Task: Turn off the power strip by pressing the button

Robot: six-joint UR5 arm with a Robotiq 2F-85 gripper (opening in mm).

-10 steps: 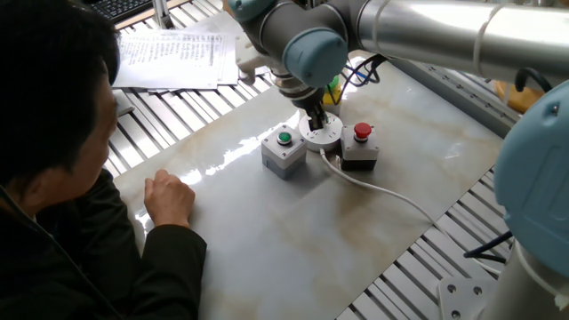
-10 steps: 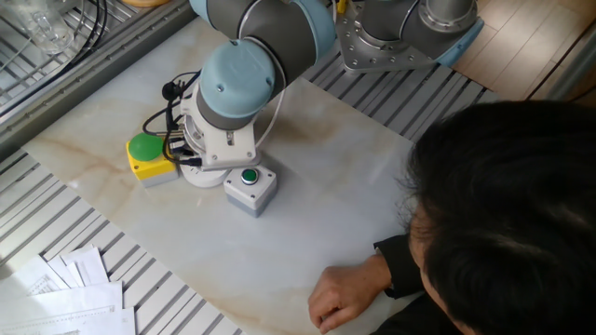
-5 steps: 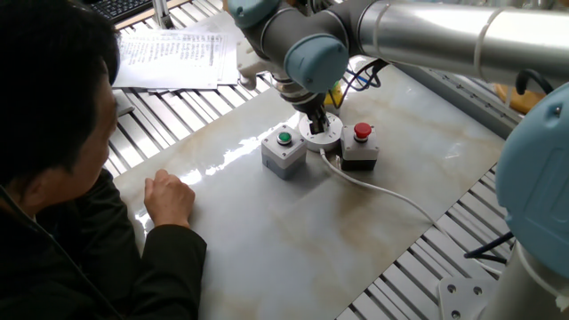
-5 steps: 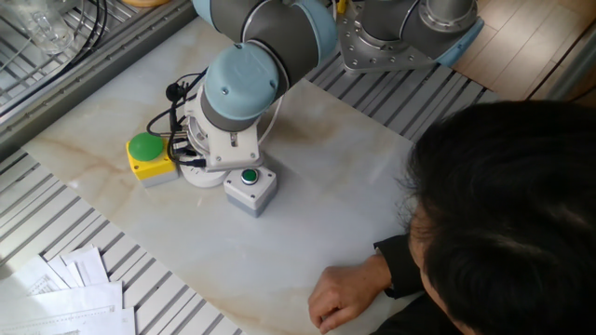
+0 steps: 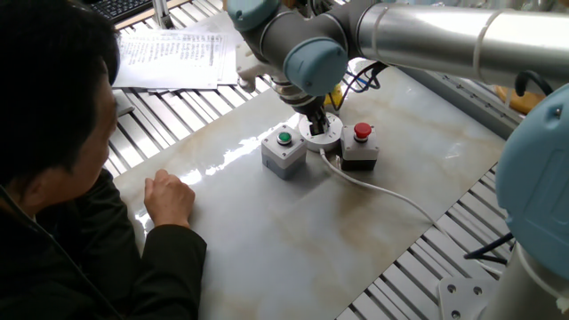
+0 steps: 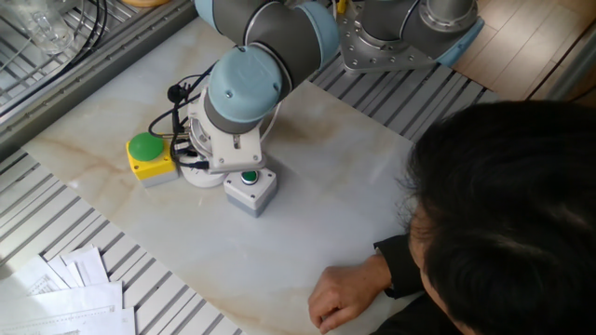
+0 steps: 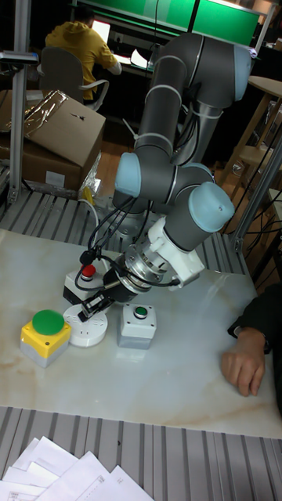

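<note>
The power strip (image 5: pixel 325 139) is a round white disc between two grey button boxes, and its thick white cable (image 5: pixel 382 190) runs toward the table's near right. My gripper (image 5: pixel 316 124) points down at a slant onto its top face, the dark fingertips pressed together into one narrow tip that touches the disc. In the tall fixed view the gripper (image 7: pixel 88 310) comes in at a slant and its tip rests on the power strip (image 7: pixel 84 332). From the other fixed view the wrist hides most of the power strip (image 6: pixel 197 178). The button itself is hidden under the fingertips.
A grey box with a green button (image 5: pixel 284 148) sits left of the disc and one with a red button (image 5: pixel 360 146) right of it. A yellow box with a green cap (image 6: pixel 149 155) stands beside them. A person's hand (image 5: pixel 169 197) rests on the table, with papers (image 5: pixel 175 57) behind.
The wrist has shifted a little sideways over the disc. The fingertips stay on the power strip, and nothing else has moved.
</note>
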